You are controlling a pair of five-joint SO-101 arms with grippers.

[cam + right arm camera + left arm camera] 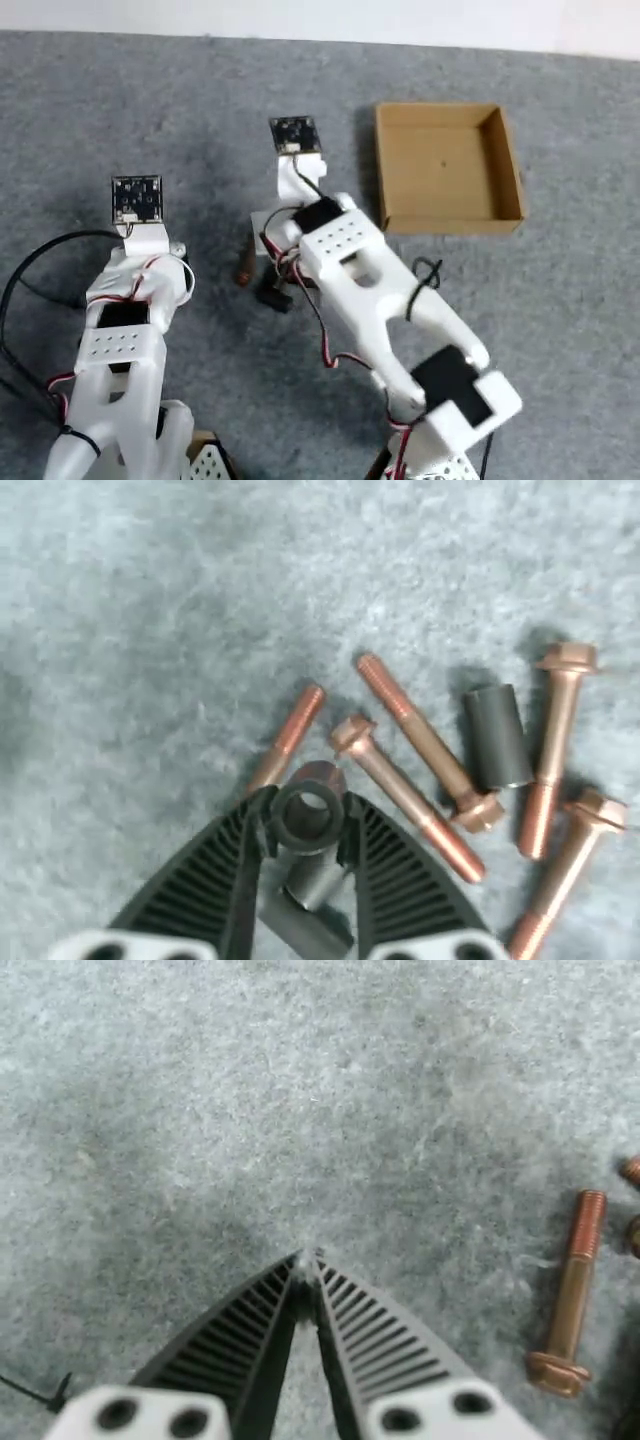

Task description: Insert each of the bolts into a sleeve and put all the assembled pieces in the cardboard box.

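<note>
The right gripper [306, 818] is clamped on a short dark grey metal sleeve [304, 810], held end-on with its bore towards the camera, just above the grey carpeted table [150, 600]. Under its black ribbed fingers [215, 880] lies a second sleeve [318, 882], half covered. Beneath that is a darker piece, cut off at the frame edge, that I cannot identify.

Just beyond the held sleeve, a slim copper-coloured bolt [292, 730] runs under it with its head hidden. Next come two crossing-close bolts [405, 798], lying side by side with their heads at opposite ends, then a loose dark sleeve [495, 735]. Past that is an upright-lying bolt [553, 750], and a last bolt [565, 870] whose tip is cut by the edge.

The left gripper [306, 1265] is pinched together on nothing, its tips meeting over bare carpet. A lone copper bolt [570, 1300] lies near it, with two copper scraps at the frame edge too clipped to make out.

From above, the white right arm [350, 260] covers most of the pile. One bolt end [243, 268] pokes out beside it. The left arm [125, 330] stands apart from it.

Farthest off is the shallow brown cardboard box [450, 226], well apart from the parts.
</note>
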